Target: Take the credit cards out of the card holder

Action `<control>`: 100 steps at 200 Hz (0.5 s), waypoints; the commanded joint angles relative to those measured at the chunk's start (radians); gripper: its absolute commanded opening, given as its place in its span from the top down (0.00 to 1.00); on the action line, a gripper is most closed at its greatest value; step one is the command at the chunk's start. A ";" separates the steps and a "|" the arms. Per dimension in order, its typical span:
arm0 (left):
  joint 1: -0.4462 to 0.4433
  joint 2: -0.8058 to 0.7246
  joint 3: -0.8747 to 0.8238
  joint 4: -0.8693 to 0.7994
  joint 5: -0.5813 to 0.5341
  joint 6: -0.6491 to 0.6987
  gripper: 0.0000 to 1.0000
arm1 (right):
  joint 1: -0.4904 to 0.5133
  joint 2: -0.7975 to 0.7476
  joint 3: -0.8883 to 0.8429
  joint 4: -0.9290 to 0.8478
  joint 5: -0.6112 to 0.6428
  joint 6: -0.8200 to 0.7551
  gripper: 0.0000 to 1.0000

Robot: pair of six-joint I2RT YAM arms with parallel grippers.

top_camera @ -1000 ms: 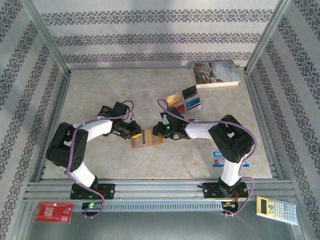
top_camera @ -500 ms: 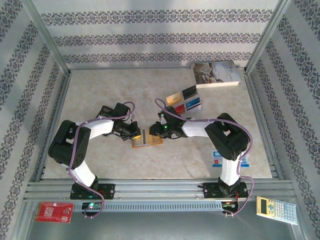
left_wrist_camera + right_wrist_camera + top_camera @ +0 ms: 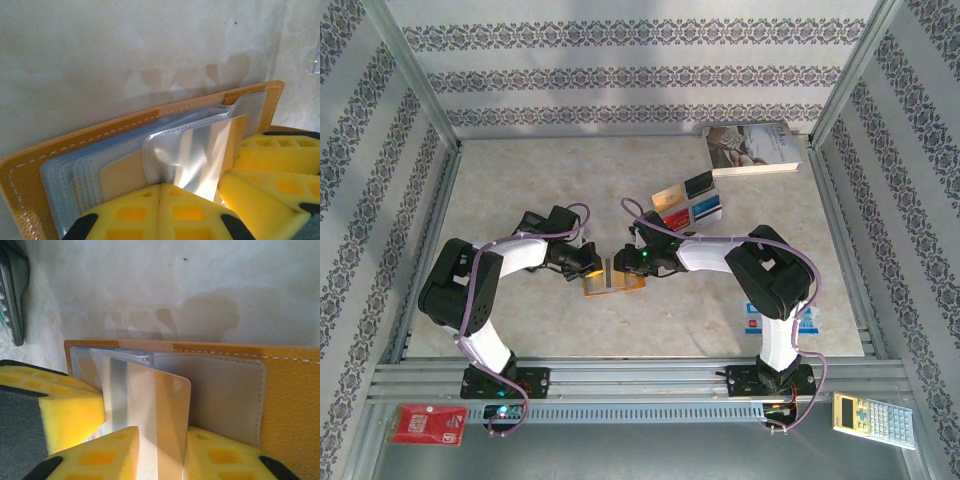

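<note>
To draw a card (image 3: 170, 395) out: the right gripper (image 3: 162, 455) is closing on its edge, while the left gripper (image 3: 160, 207), jaws pressed together on a sleeve (image 3: 192, 150), pins the holder (image 3: 75, 145), open just beyond both. Next likely calls for a straight pull away from the left jaws.

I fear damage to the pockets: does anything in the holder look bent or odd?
Yes. One clear sleeve of the holder is lifted and creased above the flat ones, right at the shut left pincer. Its seam could be strained.
</note>
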 commanded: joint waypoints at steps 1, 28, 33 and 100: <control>0.009 0.088 -0.065 -0.116 -0.166 0.020 0.95 | 0.012 -0.003 -0.014 0.003 -0.022 -0.022 0.77; 0.009 0.075 -0.060 -0.125 -0.167 0.023 0.95 | 0.000 -0.037 -0.036 0.014 0.000 -0.024 0.88; 0.010 0.072 -0.059 -0.126 -0.165 0.023 0.95 | -0.003 -0.043 -0.043 0.017 0.004 -0.022 0.89; 0.009 0.034 -0.026 -0.145 -0.148 0.027 0.94 | -0.067 -0.178 -0.157 0.020 0.110 -0.037 0.98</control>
